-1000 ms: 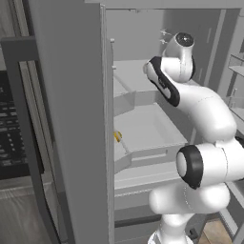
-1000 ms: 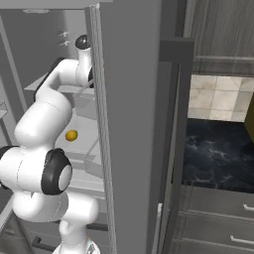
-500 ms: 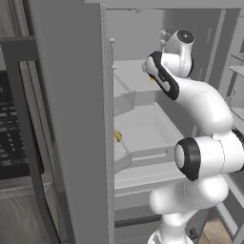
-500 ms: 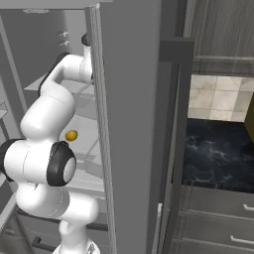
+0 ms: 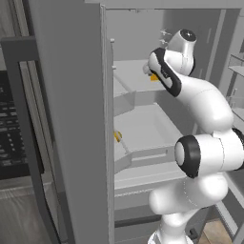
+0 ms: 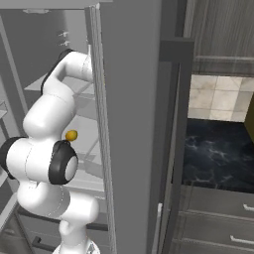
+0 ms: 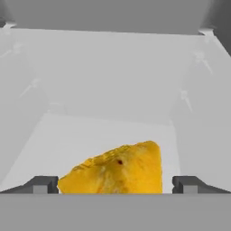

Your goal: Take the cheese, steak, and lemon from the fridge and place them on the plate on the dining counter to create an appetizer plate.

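Note:
The cheese (image 7: 118, 172) is a yellow-orange wedge lying on an upper shelf of the fridge (image 5: 138, 81). In the hand view it sits between my two fingertips (image 7: 41, 184), which stand wide on either side without touching it. My gripper (image 7: 115, 186) is open. From the left base view a sliver of the cheese (image 5: 154, 77) shows beside the hand. The lemon (image 6: 71, 135), a small round yellow ball, rests on a lower shelf, and its edge (image 5: 117, 136) peeks out past the fridge wall. The steak, the plate and the dining counter are out of view.
The arm reaches deep into the open fridge between its grey side wall (image 5: 76, 119) and the door bins (image 5: 236, 66). A black marble-look countertop (image 6: 218, 154) lies to the right of the fridge, with grey drawers (image 6: 213, 218) below. A dark appliance (image 5: 14, 128) stands at the left.
The hand has pushed further into the upper shelf toward the cheese. The jaws stay wide.

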Available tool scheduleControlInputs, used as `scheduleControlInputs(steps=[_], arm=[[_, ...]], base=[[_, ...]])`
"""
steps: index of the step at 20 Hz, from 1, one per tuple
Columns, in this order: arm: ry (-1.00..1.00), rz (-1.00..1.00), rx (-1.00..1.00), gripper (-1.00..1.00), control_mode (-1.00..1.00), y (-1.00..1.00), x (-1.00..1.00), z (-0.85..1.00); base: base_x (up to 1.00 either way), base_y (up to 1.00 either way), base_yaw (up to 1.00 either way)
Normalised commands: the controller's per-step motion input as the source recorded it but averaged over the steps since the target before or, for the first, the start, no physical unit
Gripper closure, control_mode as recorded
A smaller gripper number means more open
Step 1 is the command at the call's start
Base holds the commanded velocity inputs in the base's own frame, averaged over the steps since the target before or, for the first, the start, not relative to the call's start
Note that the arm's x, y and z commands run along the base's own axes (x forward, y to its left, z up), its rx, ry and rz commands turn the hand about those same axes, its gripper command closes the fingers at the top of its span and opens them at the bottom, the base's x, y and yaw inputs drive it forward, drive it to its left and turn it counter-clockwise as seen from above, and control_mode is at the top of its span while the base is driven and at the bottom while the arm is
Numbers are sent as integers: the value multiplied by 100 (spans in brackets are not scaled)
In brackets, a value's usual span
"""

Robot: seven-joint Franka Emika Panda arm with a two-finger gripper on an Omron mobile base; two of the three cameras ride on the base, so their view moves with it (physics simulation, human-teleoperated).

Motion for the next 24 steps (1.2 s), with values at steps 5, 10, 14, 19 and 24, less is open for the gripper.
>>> scheduleControlInputs(steps=[5, 10, 14, 19, 24], arm=[[1, 0, -2, -100, -100, 0, -1, -35], [3, 0, -4, -100, -100, 5, 0, -49], [9, 0, -5, -100, -100, 9, 0, -76], [3, 0, -4, 100, -100, 6, 5, -67], [-2, 0, 0, 100, -100, 0, 39, -33]], base=[[0, 0, 0], [0, 0, 0], [0, 0, 0], [0, 0, 0], [0, 0, 0]])
